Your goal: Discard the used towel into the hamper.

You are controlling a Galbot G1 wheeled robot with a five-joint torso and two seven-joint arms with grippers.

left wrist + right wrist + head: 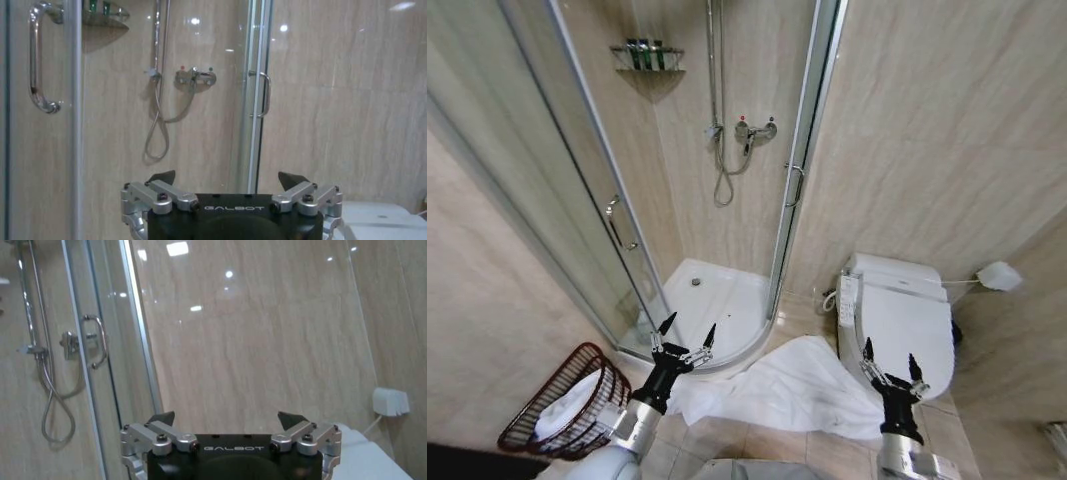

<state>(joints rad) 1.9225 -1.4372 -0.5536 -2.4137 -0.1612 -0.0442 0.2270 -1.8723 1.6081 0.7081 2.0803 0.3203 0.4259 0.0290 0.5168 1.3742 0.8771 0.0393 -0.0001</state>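
Left hand (689,335): fingers spread apart, holding nothing, raised in front of the shower tray (717,300).
Right hand (889,362): fingers apart, empty, held over the toilet (897,320).
White towel (797,390): on the floor between the two hands, crumpled.
Hamper (567,400): beside the left arm, outboard of it, on the floor, white cloth inside.

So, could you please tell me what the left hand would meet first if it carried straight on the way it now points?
The left hand, open and empty, points into the shower stall. Its line seems to run through the gap beside the glass door to the tiled back wall, though it passes close to the door frame; depth is unclear.
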